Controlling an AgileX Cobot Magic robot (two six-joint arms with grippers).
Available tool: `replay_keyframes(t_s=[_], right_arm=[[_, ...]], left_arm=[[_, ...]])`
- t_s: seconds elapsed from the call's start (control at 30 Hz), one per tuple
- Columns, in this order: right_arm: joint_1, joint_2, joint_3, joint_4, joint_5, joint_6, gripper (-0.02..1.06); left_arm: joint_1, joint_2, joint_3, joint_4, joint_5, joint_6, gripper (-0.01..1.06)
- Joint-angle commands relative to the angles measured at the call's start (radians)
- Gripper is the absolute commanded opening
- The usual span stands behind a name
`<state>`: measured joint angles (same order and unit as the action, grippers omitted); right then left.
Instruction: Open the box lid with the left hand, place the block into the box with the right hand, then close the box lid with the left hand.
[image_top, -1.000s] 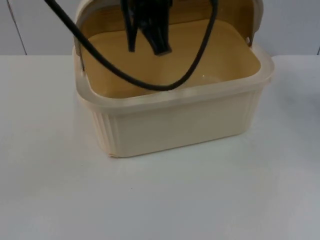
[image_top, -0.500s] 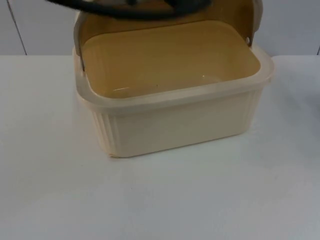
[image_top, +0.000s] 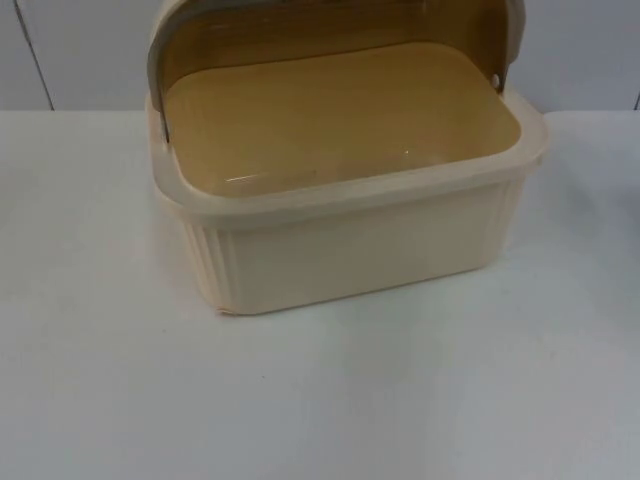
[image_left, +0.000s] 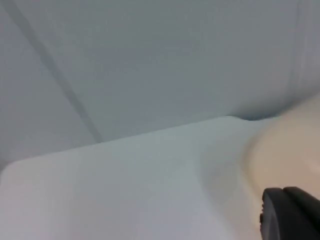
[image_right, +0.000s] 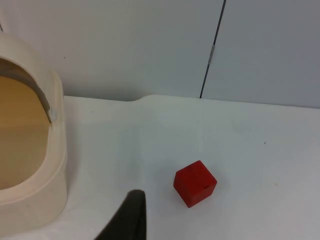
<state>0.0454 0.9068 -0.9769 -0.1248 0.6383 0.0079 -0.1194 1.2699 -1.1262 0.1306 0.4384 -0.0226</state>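
The cream plastic box (image_top: 350, 200) stands on the white worktop (image_top: 320, 400) close to the grey partition wall (image_top: 80, 50), and its domed lid (image_top: 330, 25) is tipped up and back on side pivots, one small pin showing at the rim's far right. That leaves the whole mouth free from above and from the front, which is what the drop of the block calls for; the opening step looks done. The box is a rounded-corner tub with a broad flat rim, fine vertical ribs on its outer wall and a smooth tan inside that carries a faint sheen; nothing lies in it. The red block (image_right: 195, 183), a small matt cube with crisp edges, sits alone on the worktop well apart from the box's right side, turned corner-on to the right gripper (image_right: 125, 220), whose dark fingertip points down between box and block. I judge this arm to be lined up for the pick. The left gripper (image_left: 290, 212) hangs beside the box's pale outer wall, out of the way, waiting near the lid it must shut later. Whether the fingers of either gripper stand apart or together cannot be told.
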Motion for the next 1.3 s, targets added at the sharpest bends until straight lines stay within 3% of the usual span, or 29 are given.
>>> replay_keyframes(t_s=[0.0, 0.2, 0.27, 0.6, 1.0, 1.03, 1.1, 1.13, 1.27], right_arm=[[-0.002, -0.001, -0.008, -0.001, -0.004, 0.002, 1.05], [-0.002, -0.001, -0.008, 0.002, -0.006, 0.002, 1.05], [-0.002, -0.001, -0.008, 0.002, -0.006, 0.002, 1.05], [-0.002, -0.001, -0.008, 0.006, -0.002, 0.002, 1.05], [-0.002, -0.001, -0.008, 0.006, 0.013, 0.002, 1.05], [-0.002, -0.001, -0.008, 0.006, 0.017, 0.002, 1.05], [-0.002, -0.001, -0.008, 0.006, 0.017, 0.002, 1.05], [-0.002, -0.001, -0.008, 0.006, 0.017, 0.002, 1.05], [-0.002, -0.001, -0.008, 0.006, 0.017, 0.002, 1.05]], left_arm=[[0.11, -0.014, 0.004, -0.034, -0.005, -0.01, 0.0], [0.168, -0.014, 0.004, -0.155, 0.021, 0.017, 0.0], [0.155, -0.014, 0.004, -0.162, 0.017, 0.066, 0.0], [0.022, -0.014, 0.004, -0.116, 0.02, 0.077, 0.0], [0.019, -0.014, 0.004, -0.116, -0.043, 0.077, 0.01], [0.019, -0.014, 0.004, -0.116, -0.04, 0.077, 0.06], [0.019, -0.014, 0.004, -0.119, -0.028, 0.077, 0.26], [0.019, -0.014, 0.004, -0.119, -0.028, 0.077, 0.26], [0.019, -0.014, 0.004, -0.124, -0.028, 0.062, 1.06]])
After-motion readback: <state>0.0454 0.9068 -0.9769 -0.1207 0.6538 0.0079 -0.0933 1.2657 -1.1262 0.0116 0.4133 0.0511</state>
